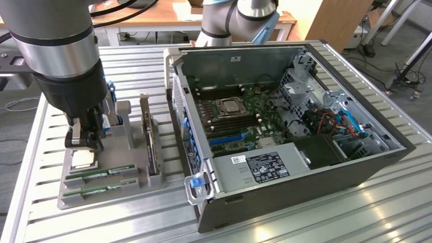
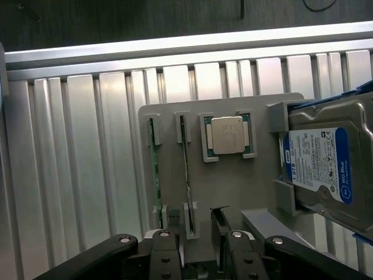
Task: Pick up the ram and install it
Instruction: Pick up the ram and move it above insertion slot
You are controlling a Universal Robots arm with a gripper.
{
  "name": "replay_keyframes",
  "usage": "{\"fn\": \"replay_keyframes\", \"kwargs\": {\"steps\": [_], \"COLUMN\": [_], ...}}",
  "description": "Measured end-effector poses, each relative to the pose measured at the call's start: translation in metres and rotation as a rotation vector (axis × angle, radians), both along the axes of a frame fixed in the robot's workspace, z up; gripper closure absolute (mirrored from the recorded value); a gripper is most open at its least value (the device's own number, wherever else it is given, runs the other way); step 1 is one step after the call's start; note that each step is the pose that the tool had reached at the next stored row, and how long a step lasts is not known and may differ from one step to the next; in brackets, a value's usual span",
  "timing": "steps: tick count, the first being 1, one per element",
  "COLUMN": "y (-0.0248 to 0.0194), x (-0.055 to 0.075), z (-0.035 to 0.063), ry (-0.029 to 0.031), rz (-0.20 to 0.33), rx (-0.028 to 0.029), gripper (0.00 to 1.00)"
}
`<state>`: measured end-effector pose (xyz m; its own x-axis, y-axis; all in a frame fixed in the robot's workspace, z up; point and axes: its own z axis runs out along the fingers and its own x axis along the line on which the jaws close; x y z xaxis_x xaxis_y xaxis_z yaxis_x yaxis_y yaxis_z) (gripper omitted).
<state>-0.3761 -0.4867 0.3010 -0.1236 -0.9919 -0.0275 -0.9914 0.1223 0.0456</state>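
Gripper (image 2: 195,233) jaws part open, nothing held; ram (image 2: 186,169) seated edge-up in grey holder (image 2: 233,198) slot, beside processor chip (image 2: 228,135); stick best straddled squarely, centred, thin faces pinched, neighbouring stick avoided.

Exterior view: high, oblique, mid-range, over worktop (image 1: 304,223) and open computer case (image 1: 378,167). Wrist view: close, seemingly straight down past claw (image 2: 194,217). Shared: grey parts tray (image 1: 66,201) (image 2: 233,186).

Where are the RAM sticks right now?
Both RAM sticks sit in slots of the grey holder, on the exterior view's left of the computer case, beside the silver processor chip.
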Motion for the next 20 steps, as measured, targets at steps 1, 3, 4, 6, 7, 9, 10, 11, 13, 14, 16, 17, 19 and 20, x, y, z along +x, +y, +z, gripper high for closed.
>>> {"fn": "replay_keyframes", "kwargs": {"steps": [1, 3, 4, 6, 7, 9, 10, 11, 13, 14, 16, 17, 19, 20], "y": [0.0, 0.0, 0.0, -0.0001, -0.0006, -0.002, -0.0028, -0.0037, -0.0057, -0.0066, -0.0083, -0.0091, -0.0102, -0.0101], "x": [0.0, 0.0, 0.0, 0.0, 0.0, 0.0, 0.0, 0.0, 0.0, 0.0, 0.0, 0.0, 0.0, 0.0], "z": [-0.0002, -0.0004, -0.0006, -0.0008, -0.0009, -0.0007, -0.0007, -0.0007, -0.0006, -0.0007, -0.0007, -0.0007, -0.0007, -0.0007], "ry": [0.0002, 0.0003, 0.0001, -0.0001, -0.0003, 0.0, -0.0001, -0.0001, 0.0, 0.0, 0.0, 0.0, 0.0001, 0.0], "rz": [0.0, 0.0, 0.0, 0.0, 0.0, 0.0, 0.0, 0.0, 0.0, 0.0, 0.0, 0.0, 0.0, 0.0], "rx": [-0.0002, -0.0003, -0.0001, 0.0, 0.0002, -0.0001, 0.0, 0.0, -0.0001, 0.0, -0.0001, 0.0, -0.0001, -0.0001], "gripper": [0.64, 0.64, 0.64, 0.64, 0.64, 0.64, 0.64, 0.64, 0.64, 0.64, 0.64, 0.64, 0.64, 0.64]}}
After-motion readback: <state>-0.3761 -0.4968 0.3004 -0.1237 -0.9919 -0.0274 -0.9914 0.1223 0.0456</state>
